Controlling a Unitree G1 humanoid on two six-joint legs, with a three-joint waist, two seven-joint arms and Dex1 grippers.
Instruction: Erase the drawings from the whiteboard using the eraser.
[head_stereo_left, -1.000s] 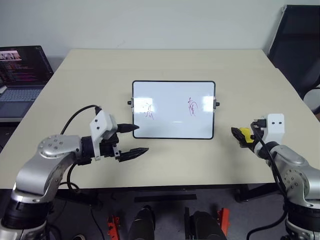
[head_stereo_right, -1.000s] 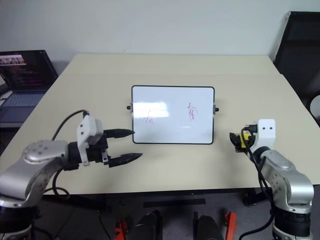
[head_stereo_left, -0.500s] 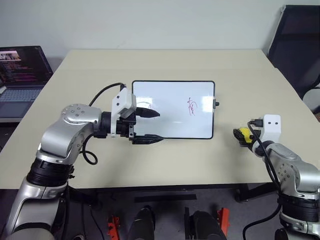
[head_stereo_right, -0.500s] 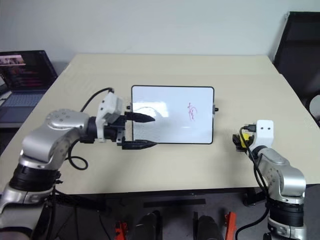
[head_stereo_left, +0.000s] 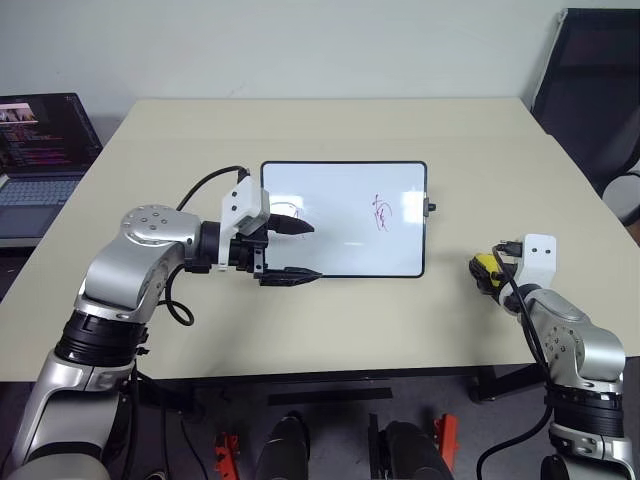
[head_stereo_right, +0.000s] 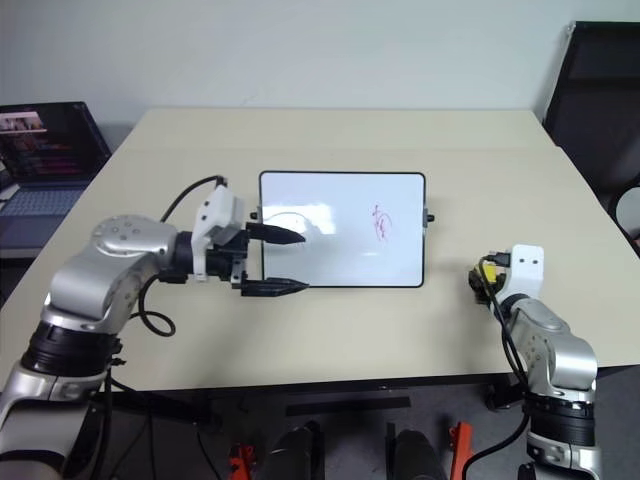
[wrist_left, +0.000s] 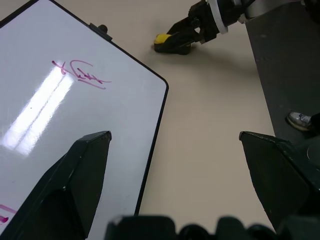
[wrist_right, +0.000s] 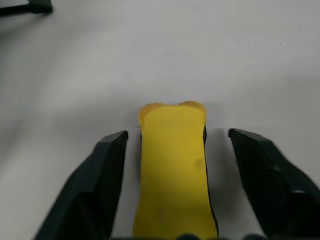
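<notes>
**Desk:** Where does the whiteboard (head_stereo_left: 344, 219) sit?

**Photographer:** Standing at the middle of the beige table (head_stereo_left: 340, 125), one red-purple drawing (head_stereo_left: 381, 212) toward its right half, another (head_stereo_left: 290, 212) near the left edge, partly hidden behind a black finger.

**Desk:** And the left pincer (head_stereo_left: 297, 249)?

**Photographer:** Spread wide open at the board's left end, one finger over the white surface, the other over its near edge. It grips nothing.

**Desk:** The eraser (wrist_right: 173, 167)?

**Photographer:** On the table well right of the board. The yellow block lies between the fingers of the right pincer (head_stereo_left: 483, 272); the wrist view shows a gap on each side, so the jaws are parted and not clamped on it.

**Desk:** Anything else?

**Photographer:** An open laptop (head_stereo_left: 42, 150) off the far left, a dark chair (head_stereo_left: 590, 90) at the right.
</notes>
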